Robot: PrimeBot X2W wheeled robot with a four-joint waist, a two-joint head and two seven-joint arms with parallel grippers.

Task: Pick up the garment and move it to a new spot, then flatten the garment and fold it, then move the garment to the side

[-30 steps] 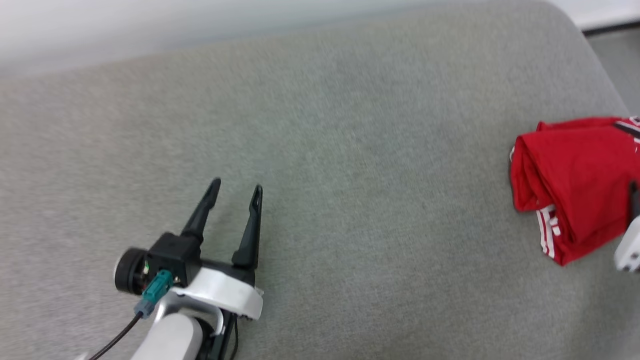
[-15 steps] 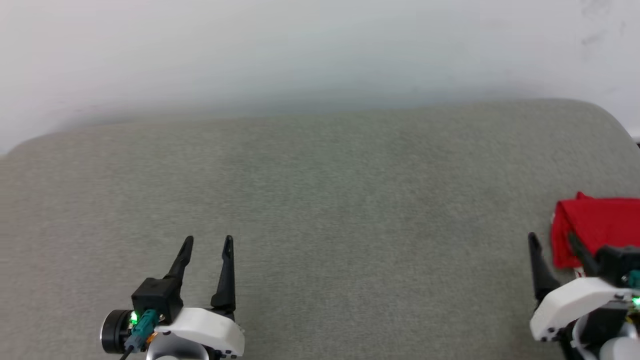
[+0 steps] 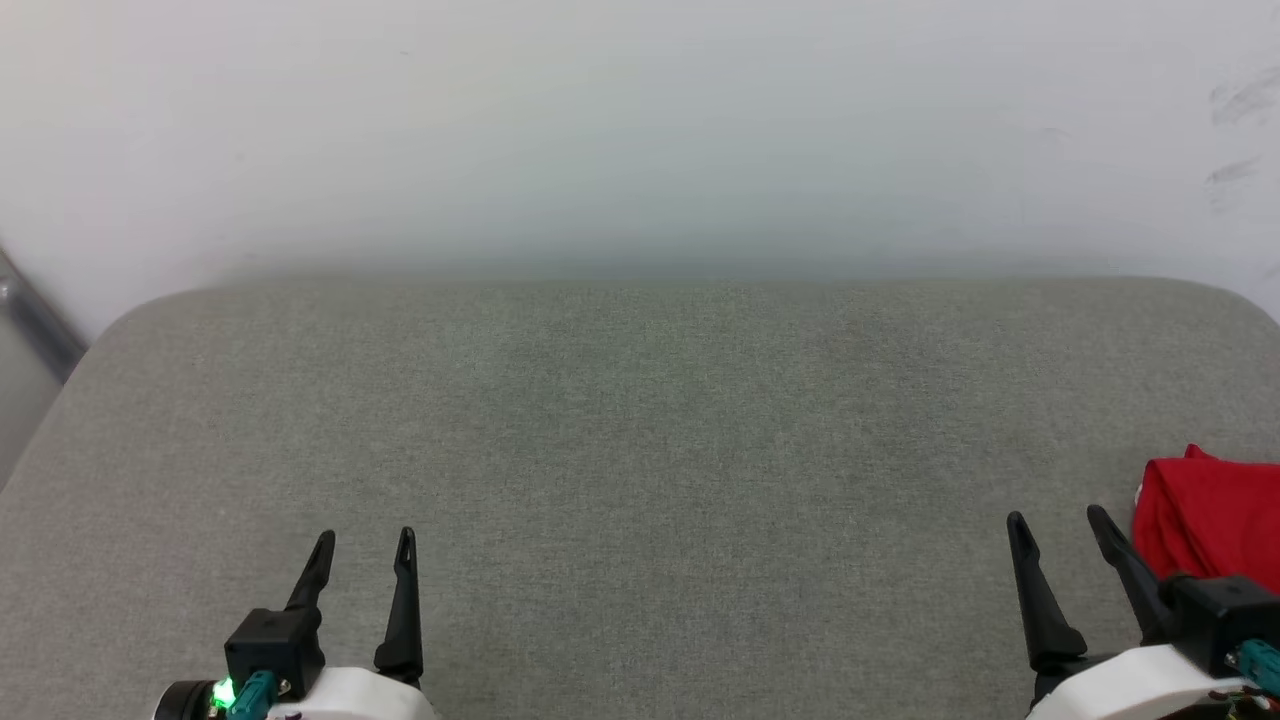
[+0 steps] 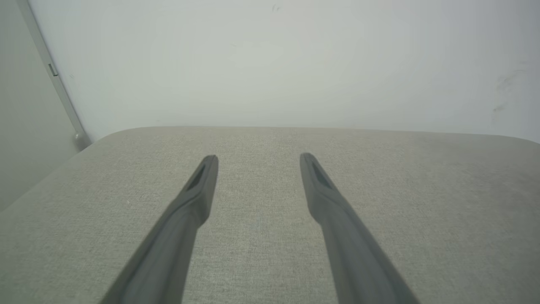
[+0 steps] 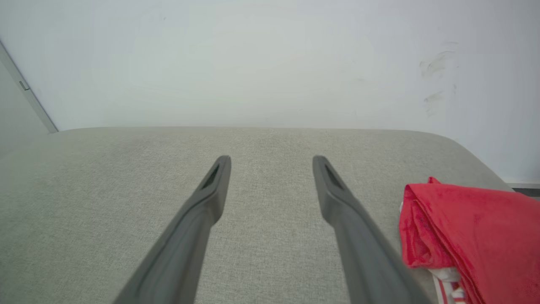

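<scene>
The garment is a folded red bundle at the right edge of the grey cushioned surface, partly cut off by the head view's right border. In the right wrist view the garment lies to the right of my fingers, a white red-striped cuff peeking out underneath. My right gripper stands open just left of the bundle, apart from it and holding nothing; its jaws are spread wide. At the lower left my left gripper is open and empty over bare fabric, as the left wrist view confirms.
A pale wall rises right behind the cushioned surface's far edge. A grey metal strip runs down the wall at the far left. The surface's rounded right corner ends near the garment.
The head camera has swung and levelled, so the wall now fills the top and both grippers sit at the bottom corners. Both grippers stay open. The garment lies where it was.
</scene>
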